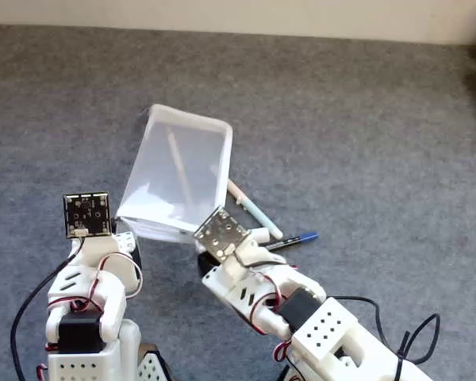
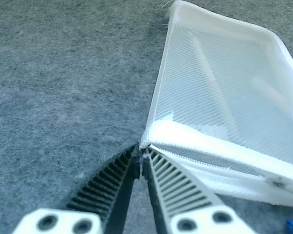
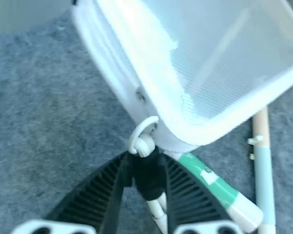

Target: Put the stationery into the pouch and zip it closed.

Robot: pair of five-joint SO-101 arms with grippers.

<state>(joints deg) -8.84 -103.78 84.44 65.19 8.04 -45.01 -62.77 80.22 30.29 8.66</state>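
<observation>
Currently, your grey felt table [image 1: 365, 103] carries the white mesh pouch [image 1: 182, 167] near its middle, the zip edge turned toward both arms. One long pale stick-like item [image 1: 177, 163] shows through the mesh, inside the pouch. Your left gripper [image 2: 140, 158] has its fingers pressed together on the pouch's near corner. Your right gripper [image 3: 145, 163] is clamped on the black zip pull [image 3: 147, 180], just under a white ring [image 3: 141, 139]. Three pens lie outside, beside the pouch's zip end: a pale blue pen [image 1: 252, 208], a green-and-white pen [image 3: 211, 181] partly under the pouch, and a blue-capped pen [image 1: 292, 240].
</observation>
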